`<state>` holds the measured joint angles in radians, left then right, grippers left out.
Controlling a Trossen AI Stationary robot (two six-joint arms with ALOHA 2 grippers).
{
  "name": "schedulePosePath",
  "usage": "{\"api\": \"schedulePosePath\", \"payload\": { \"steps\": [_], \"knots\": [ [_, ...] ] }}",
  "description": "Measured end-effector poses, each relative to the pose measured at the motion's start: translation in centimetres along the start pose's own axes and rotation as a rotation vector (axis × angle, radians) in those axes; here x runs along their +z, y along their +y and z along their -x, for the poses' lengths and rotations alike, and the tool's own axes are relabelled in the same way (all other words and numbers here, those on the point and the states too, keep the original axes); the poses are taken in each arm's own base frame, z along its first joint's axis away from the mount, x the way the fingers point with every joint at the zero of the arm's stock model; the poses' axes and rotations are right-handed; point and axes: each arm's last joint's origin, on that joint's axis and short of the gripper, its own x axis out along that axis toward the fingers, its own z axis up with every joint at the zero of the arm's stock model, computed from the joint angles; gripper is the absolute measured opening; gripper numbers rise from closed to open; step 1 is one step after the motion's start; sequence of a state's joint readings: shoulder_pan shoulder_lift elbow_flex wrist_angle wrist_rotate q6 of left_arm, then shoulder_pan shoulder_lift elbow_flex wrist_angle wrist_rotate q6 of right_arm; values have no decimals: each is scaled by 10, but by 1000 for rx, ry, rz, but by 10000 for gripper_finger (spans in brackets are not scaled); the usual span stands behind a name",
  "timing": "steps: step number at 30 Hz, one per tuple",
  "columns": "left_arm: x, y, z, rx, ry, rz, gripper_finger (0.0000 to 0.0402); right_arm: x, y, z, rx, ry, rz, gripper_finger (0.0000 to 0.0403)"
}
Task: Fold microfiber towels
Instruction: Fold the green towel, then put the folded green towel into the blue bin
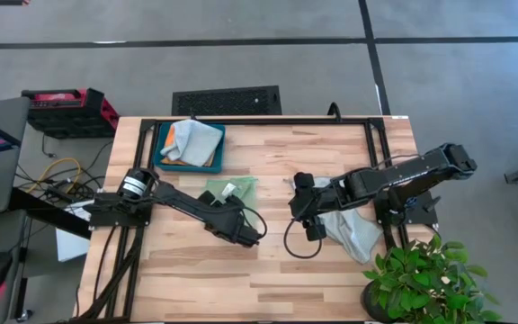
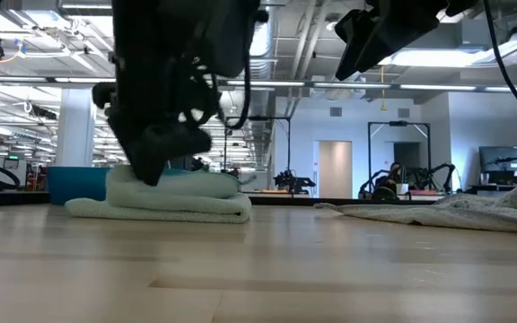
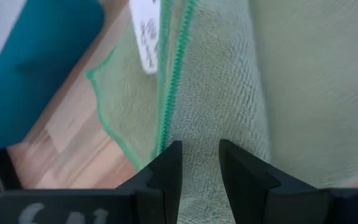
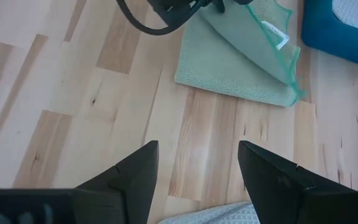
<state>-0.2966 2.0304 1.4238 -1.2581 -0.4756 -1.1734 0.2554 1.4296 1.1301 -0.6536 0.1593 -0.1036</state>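
Observation:
The light green towel (image 1: 234, 189) lies folded on the table, its white tag (image 4: 275, 34) on the upper layer. My left gripper (image 3: 201, 149) slants down at the towel's near side, open by a narrow gap, and green cloth shows between its fingers. My right gripper (image 4: 197, 155) hangs open above bare wood to the right of the green towel. A pale grey towel (image 1: 353, 232) lies spread under the right arm. Another grey towel (image 1: 192, 139) and the orange one (image 1: 183, 162) lie in the teal tray (image 1: 162, 148). My left gripper has its fingertips (image 3: 169, 158) right at the green towel's upper layer (image 3: 201, 124), coming from above at a slant. Whether they touch the cloth I cannot tell; in the low view the fingers (image 2: 155, 166) overlap the folded stack's middle.
The teal tray stands at the far left of the table. A potted plant (image 1: 421, 279) overhangs the near right corner. Bare wood lies in the middle and along the near edge (image 1: 241, 288).

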Motion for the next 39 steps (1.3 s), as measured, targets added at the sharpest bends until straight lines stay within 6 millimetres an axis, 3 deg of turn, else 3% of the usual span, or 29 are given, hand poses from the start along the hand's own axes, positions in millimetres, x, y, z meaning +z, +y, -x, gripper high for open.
{"api": "schedulePosePath", "payload": {
  "steps": [9, 16, 21, 27, 39],
  "knots": [
    [-14, 14, -2, 150, 71, 112, 99, 0, 0, 0, 0, 0, -1, 244],
    [-24, 12, 3, 151, 104, 116, 99, 0, 0, 0, 0, 0, -1, 244],
    [-29, 7, 26, 124, 45, 97, 99, 0, 0, 0, 0, 0, -1, 244],
    [-39, -2, 61, 39, -26, -73, 99, 0, 0, 0, 0, 1, 0, 244],
    [-41, 4, 73, 37, -14, -9, 99, -1, -1, -7, 0, 29, -36, 244]
  ]
}}
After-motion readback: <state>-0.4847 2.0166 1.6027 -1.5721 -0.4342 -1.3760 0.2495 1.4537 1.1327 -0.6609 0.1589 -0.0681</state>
